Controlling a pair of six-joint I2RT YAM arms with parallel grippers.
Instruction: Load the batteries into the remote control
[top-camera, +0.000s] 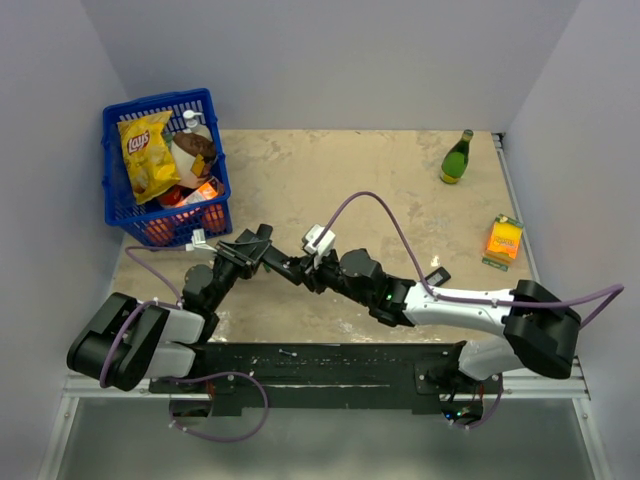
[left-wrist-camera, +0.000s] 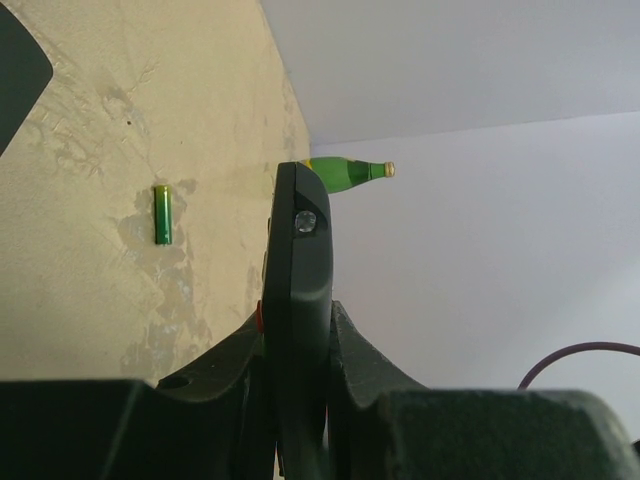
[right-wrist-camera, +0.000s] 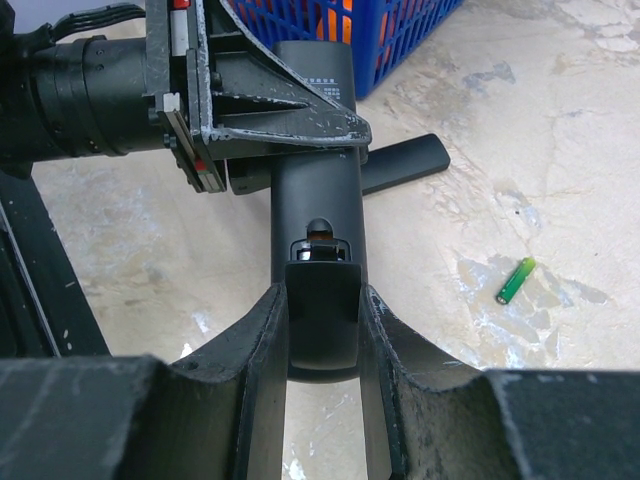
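Note:
The black remote control (right-wrist-camera: 315, 190) hangs in the air between both grippers, its back side facing the right wrist camera. My left gripper (left-wrist-camera: 298, 315) (top-camera: 255, 247) is shut on its broad faces near the far end. My right gripper (right-wrist-camera: 322, 292) (top-camera: 300, 268) is shut on the small black back cover (right-wrist-camera: 322, 320), which lies on the remote's near end. Just above the cover, a small open slot of the battery bay (right-wrist-camera: 320, 238) shows. One green battery (right-wrist-camera: 516, 280) (left-wrist-camera: 162, 214) lies loose on the table. No other batteries are in view.
A blue basket (top-camera: 214, 168) of snacks stands at the back left, close behind the left gripper. A green bottle (top-camera: 456, 158) and an orange carton (top-camera: 504, 240) are at the back right. A black bar (right-wrist-camera: 400, 165) lies on the table beyond the remote; a small black piece (top-camera: 437, 276) lies beside the right arm.

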